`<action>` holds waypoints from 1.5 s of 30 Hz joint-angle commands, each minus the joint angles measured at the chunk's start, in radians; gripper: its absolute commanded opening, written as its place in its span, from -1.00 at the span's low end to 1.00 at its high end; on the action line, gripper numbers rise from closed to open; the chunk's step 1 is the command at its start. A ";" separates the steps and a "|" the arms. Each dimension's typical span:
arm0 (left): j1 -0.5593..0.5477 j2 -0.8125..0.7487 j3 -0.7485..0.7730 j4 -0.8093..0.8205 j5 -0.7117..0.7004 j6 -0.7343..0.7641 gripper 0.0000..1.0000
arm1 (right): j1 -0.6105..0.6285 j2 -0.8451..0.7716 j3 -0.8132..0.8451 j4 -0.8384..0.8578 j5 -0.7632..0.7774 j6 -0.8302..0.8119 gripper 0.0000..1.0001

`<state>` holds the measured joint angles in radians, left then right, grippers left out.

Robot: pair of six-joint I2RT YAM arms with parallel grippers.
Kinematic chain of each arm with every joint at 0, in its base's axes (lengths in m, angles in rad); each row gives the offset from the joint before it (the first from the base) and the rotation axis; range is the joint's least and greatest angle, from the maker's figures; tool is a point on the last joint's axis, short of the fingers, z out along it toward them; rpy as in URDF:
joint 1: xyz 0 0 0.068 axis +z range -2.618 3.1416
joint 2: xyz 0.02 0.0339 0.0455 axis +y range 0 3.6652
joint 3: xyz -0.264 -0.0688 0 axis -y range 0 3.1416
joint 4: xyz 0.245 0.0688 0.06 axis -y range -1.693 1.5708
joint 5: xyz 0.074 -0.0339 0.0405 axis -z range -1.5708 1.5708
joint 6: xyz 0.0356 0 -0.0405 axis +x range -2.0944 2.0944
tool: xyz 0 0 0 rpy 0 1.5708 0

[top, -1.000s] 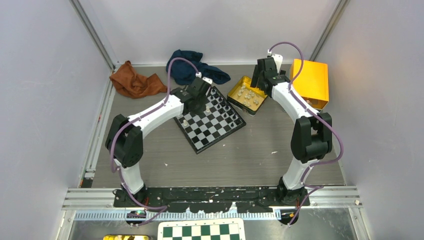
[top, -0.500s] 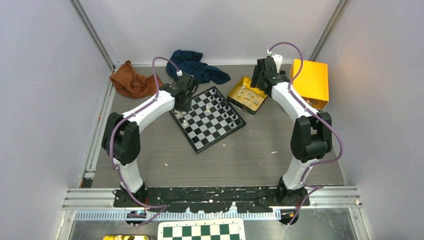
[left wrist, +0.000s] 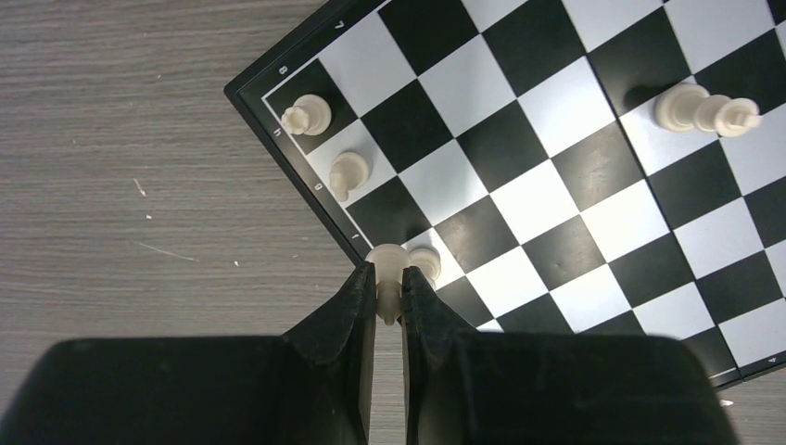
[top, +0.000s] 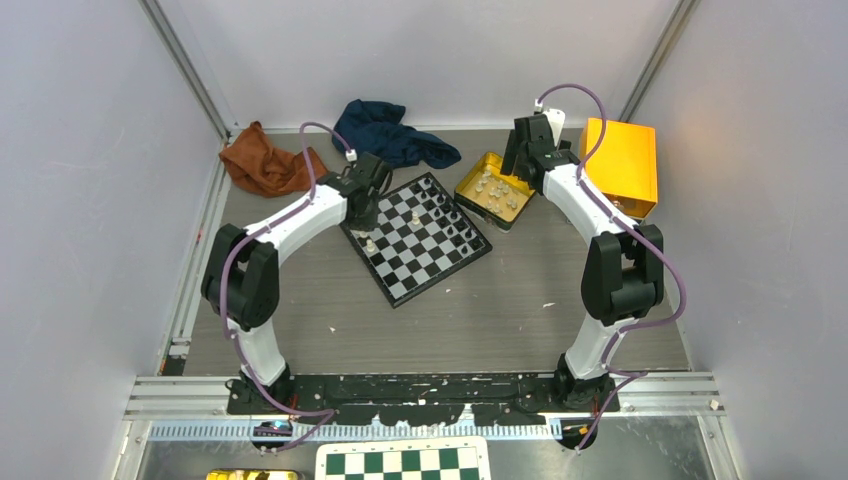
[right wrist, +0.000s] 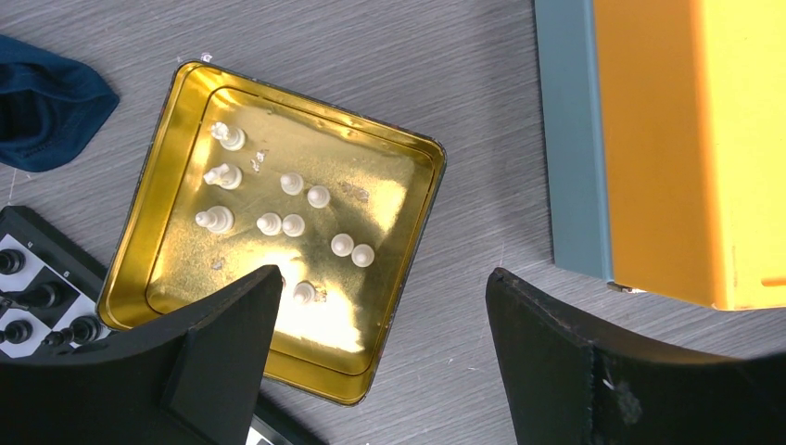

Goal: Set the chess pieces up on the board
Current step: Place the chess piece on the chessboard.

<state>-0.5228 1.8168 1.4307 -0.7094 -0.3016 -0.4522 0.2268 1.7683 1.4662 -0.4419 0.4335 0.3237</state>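
Board (top: pixel 415 238): lying at an angle on the grey table (top: pixel 500 320), between the two arms.
Left gripper (left wrist: pixel 387 298): jaws drawn narrow and pinching a held cream piece (left wrist: pixel 386 267) at the board's rim, near its left corner.
Neighbour piece (left wrist: pixel 425 261): cream, standing just beside the held one.
Corner pieces (left wrist: pixel 307 116): two cream figures sitting on squares along that same rim.
Tall piece (left wrist: pixel 709 109): cream, standing further in on the board.
Black pieces (top: pixel 452 213): standing along the board's far right side.
Right gripper (right wrist: pixel 378 289): jaws spread wide, gripping nothing, hanging above the gold tin (right wrist: pixel 176 139).
Loose pieces (right wrist: pixel 292 184): cream, lying scattered inside the tin.
Orange box (right wrist: pixel 686 139): sitting right of the tin.
Blue cloth (top: pixel 385 130): lying crumpled behind the board.
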 commanded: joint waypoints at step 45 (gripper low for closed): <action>0.047 -0.057 -0.173 0.243 0.041 -0.033 -0.93 | -0.001 -0.006 0.034 0.023 0.007 -0.011 0.73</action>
<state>-0.4820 1.7737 1.2484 -0.5049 -0.2508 -0.4904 0.2268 1.7683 1.4662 -0.4427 0.4332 0.3195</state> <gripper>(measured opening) 0.139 0.862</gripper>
